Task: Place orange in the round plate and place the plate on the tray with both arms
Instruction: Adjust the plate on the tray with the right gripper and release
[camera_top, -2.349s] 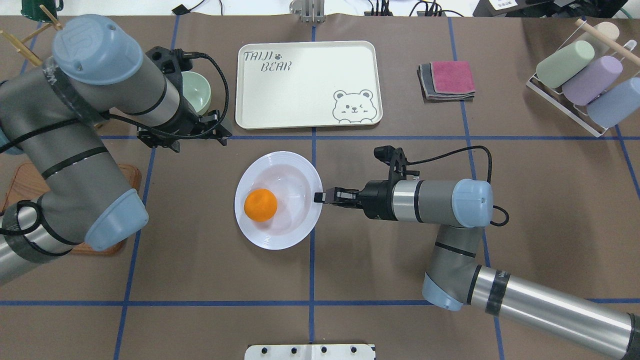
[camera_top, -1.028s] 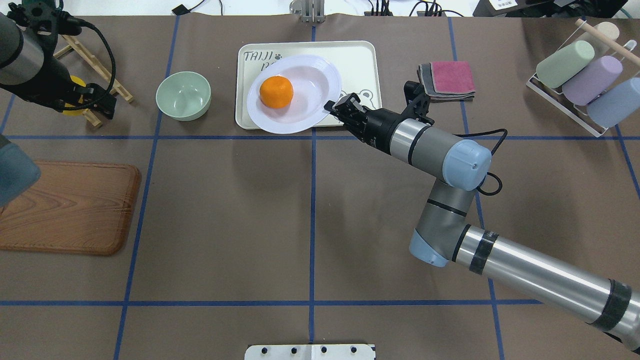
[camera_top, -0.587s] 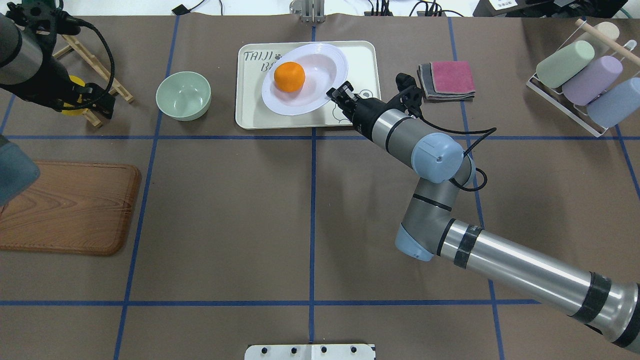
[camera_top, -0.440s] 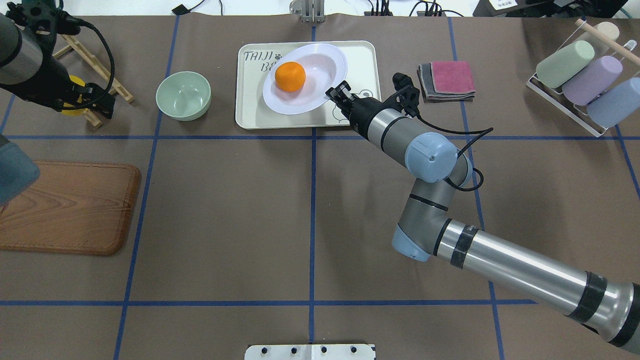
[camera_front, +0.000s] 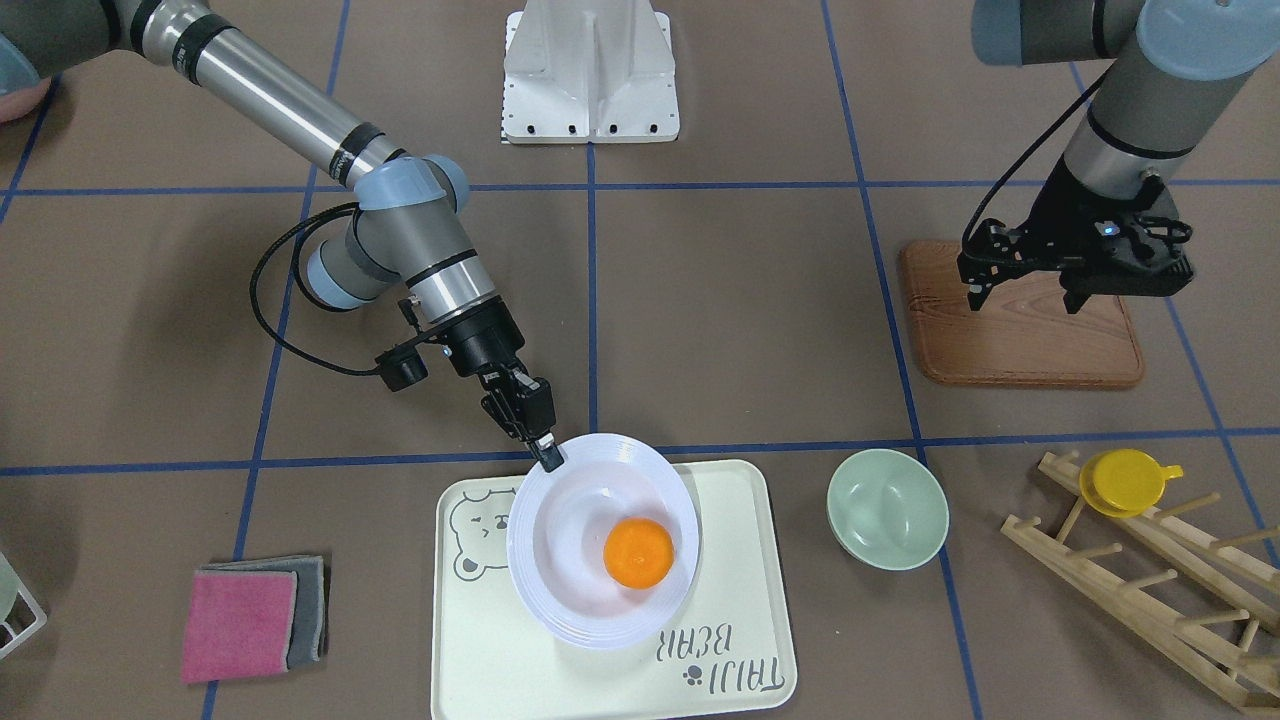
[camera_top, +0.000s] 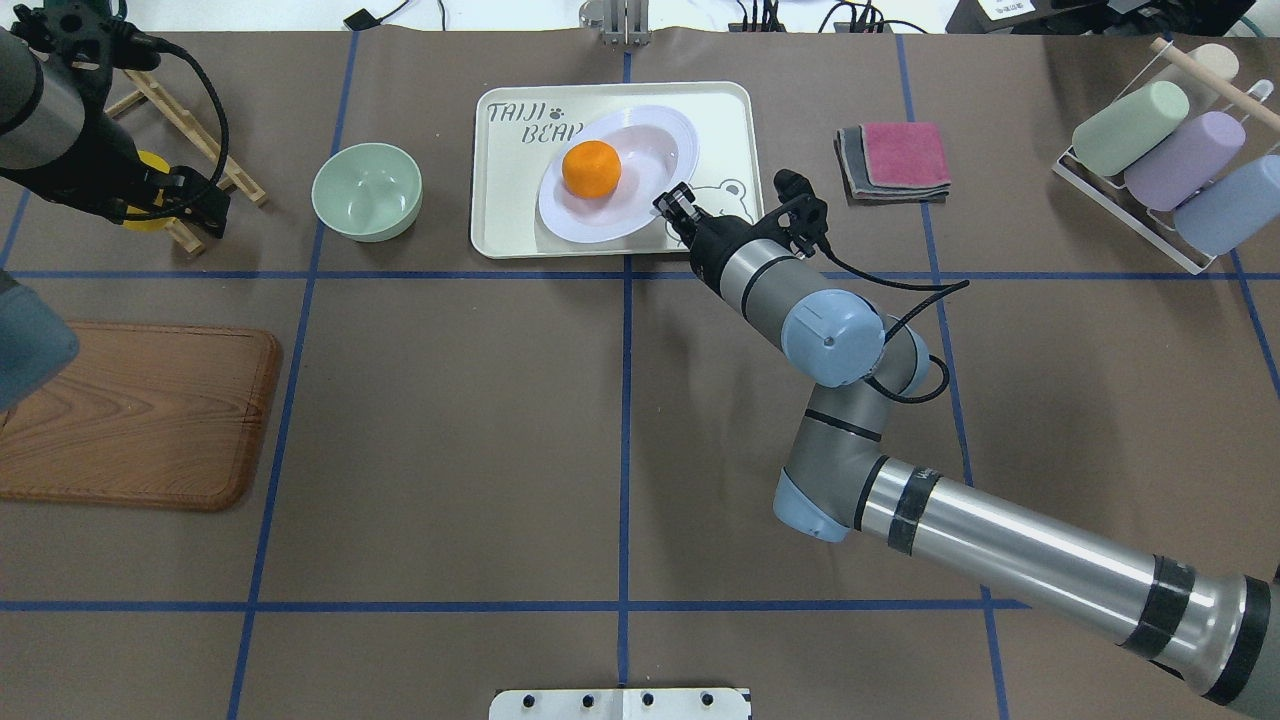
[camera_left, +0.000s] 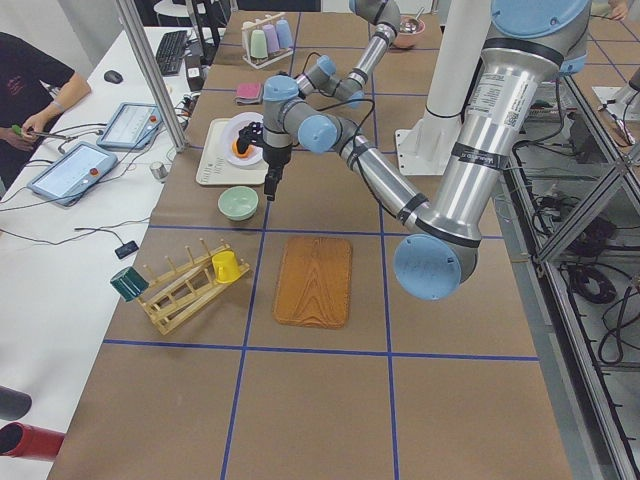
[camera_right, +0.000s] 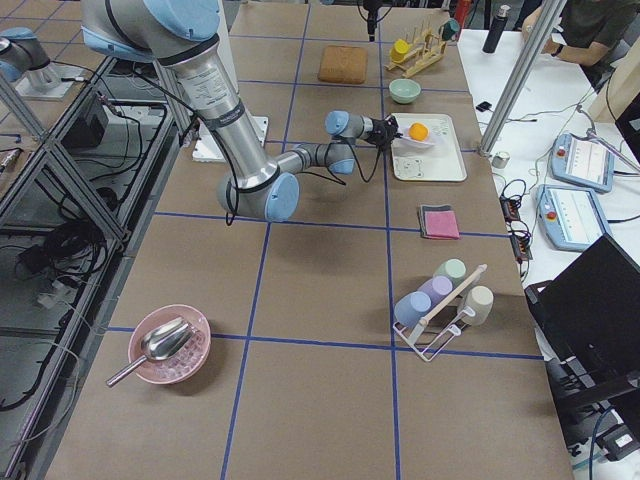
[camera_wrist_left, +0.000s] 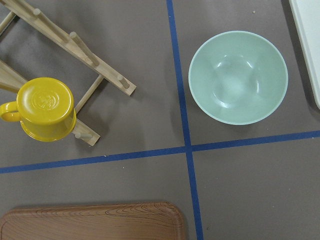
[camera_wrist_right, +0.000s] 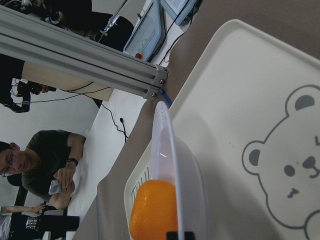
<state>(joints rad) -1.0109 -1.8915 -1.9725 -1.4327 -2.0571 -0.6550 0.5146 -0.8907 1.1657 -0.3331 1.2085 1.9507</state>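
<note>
One claw tight on round plate

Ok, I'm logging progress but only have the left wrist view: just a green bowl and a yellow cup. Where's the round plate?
Observer: The round plate is over the tray, with the orange in it.
Operator: Is a gripper holding it?
Observer: Yes, the right gripper is shut on its rim.
Operator: Lying flat?
Observer: It looks tilted, the gripped side raised off the tray.
</note>
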